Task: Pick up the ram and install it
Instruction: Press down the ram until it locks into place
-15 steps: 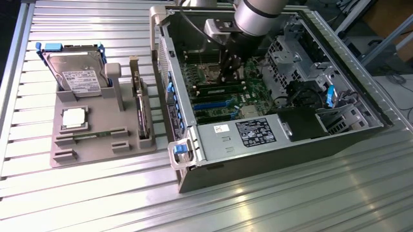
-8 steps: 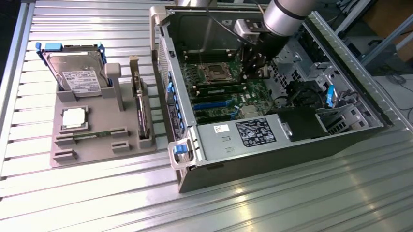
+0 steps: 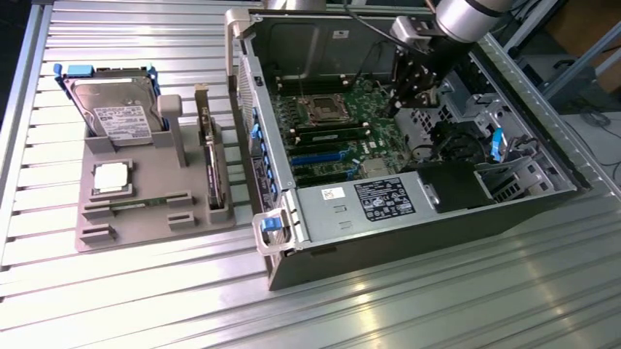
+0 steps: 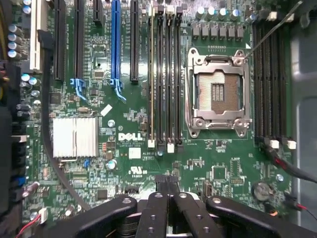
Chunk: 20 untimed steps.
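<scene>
Wrist view showing the tool [image 4: 168, 191] closed and empty, hovering over the motherboard [image 4: 124, 148], exterior view showing the ram [image 3: 144, 203] lying lower left in the grey tray [image 3: 145, 233].

We see the thin green ram stick [image 3: 139, 204] lying on edge in the grey tray's [image 3: 145, 231] front slot.

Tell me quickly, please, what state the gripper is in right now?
Gripper: jaws closed, holding nothing, above the motherboard inside the computer case.
</scene>
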{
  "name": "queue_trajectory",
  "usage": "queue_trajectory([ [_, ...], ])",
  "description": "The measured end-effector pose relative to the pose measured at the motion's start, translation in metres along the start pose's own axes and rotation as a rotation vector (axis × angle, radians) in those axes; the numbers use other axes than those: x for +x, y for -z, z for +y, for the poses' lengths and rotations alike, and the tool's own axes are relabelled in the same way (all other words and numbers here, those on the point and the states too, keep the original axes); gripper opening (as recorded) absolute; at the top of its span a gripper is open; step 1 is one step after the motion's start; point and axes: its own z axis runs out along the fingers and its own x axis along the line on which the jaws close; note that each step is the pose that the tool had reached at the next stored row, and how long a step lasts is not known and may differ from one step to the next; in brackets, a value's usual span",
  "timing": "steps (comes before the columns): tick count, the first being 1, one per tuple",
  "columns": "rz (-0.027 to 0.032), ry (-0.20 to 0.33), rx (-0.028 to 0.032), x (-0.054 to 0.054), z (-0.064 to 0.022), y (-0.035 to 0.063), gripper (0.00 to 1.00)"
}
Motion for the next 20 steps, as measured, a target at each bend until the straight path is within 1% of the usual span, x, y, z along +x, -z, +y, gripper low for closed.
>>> queue_trajectory([
  [1,-0.0001,0.000,0.0000,0.000,-0.0003,0.0062,0.11],
  [2,-0.0002,0.000,0.0000,-0.001,-0.0002,0.0153,0.11],
  [3,-0.0007,0.000,0.0001,-0.001,-0.0003,0.0220,0.11],
  [4,-0.0023,0.000,0.0001,-0.002,0.0006,0.0337,0.11],
  [5,-0.0045,0.000,0.0000,-0.003,0.0012,0.0401,0.11],
  [6,-0.0055,0.001,0.0000,-0.003,0.0016,0.0437,0.11],
  [18,-0.0058,-0.001,0.0001,-0.003,0.0016,0.0446,0.11],
  [19,-0.0061,-0.007,0.0006,-0.003,0.0016,0.0446,0.11],
  [20,-0.0079,-0.030,0.0021,-0.003,0.0017,0.0447,0.11],
])
